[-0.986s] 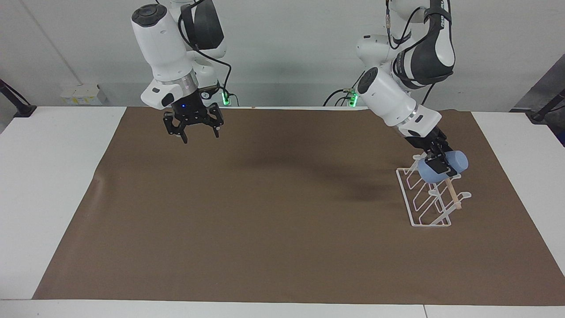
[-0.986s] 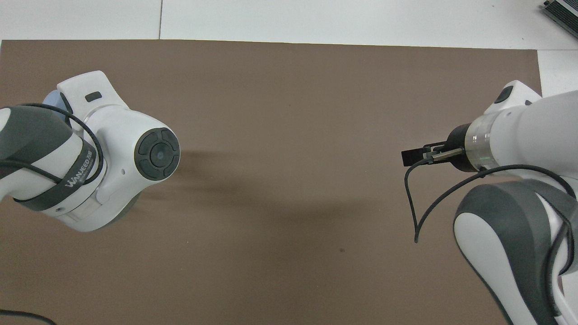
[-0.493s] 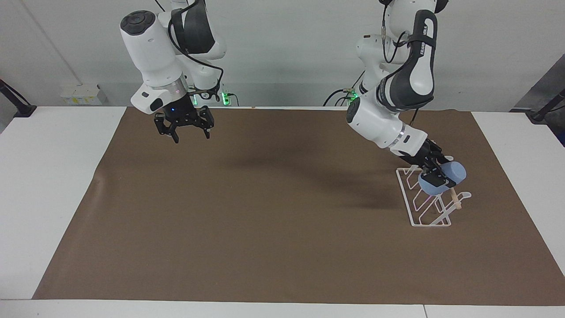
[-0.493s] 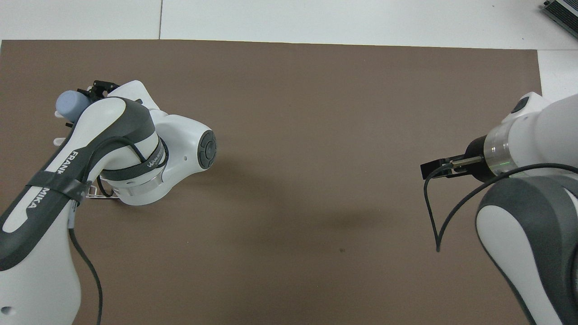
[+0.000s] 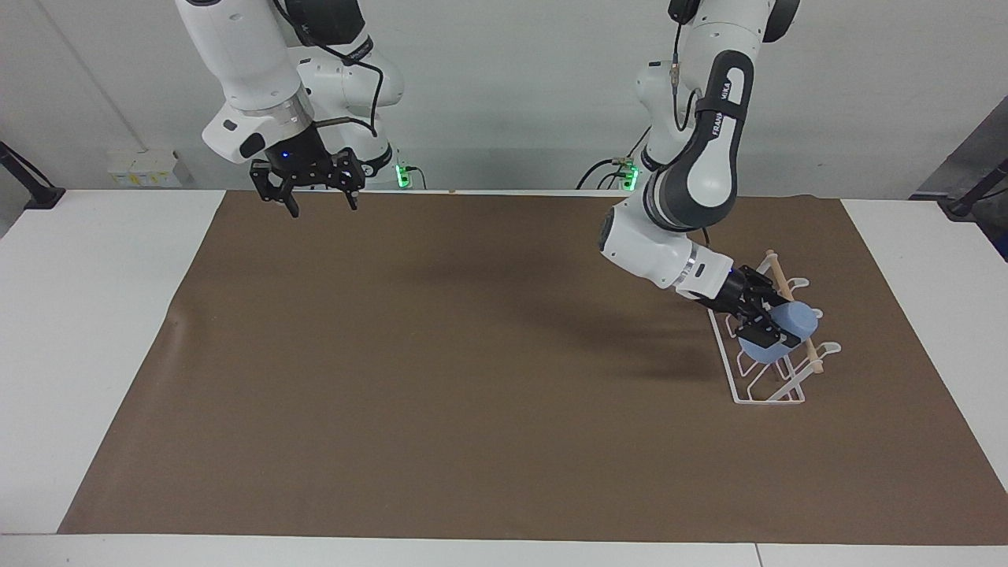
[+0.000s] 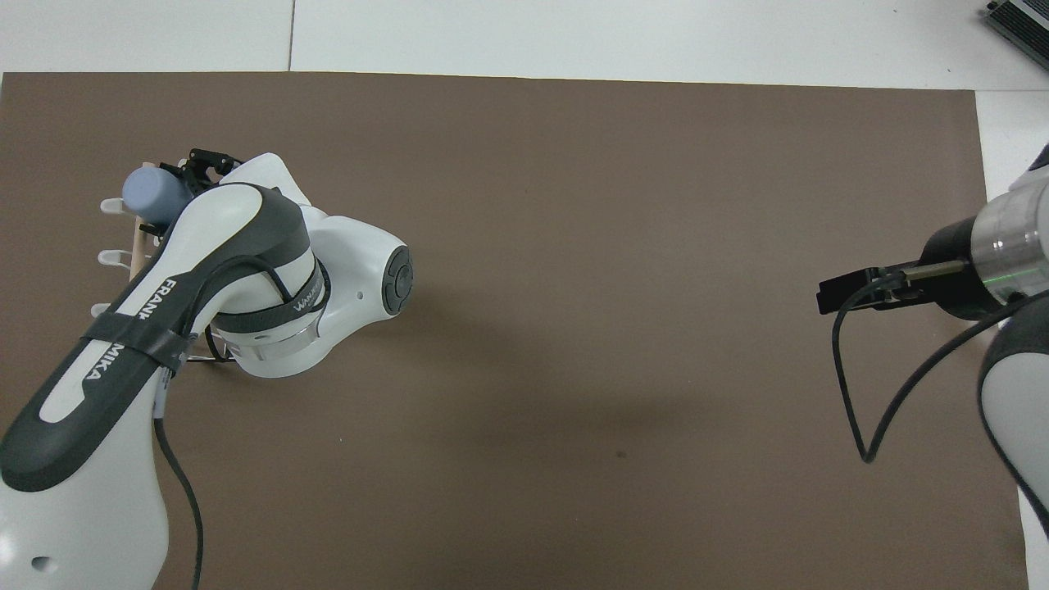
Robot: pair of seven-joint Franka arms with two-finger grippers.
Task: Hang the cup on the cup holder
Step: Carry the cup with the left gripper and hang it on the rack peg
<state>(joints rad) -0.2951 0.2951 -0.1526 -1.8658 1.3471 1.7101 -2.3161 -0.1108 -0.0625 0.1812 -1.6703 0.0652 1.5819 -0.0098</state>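
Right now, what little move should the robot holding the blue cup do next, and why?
Probably slide the cup a little farther down onto the prong, then let go. The left gripper grips it tilted against the cup holder, beside the wooden dowel. The right gripper waits, open.

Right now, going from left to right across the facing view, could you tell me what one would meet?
right gripper, open and waiting above the brown mat → left gripper, shut on the cup → cup holder, which the cup overlaps.
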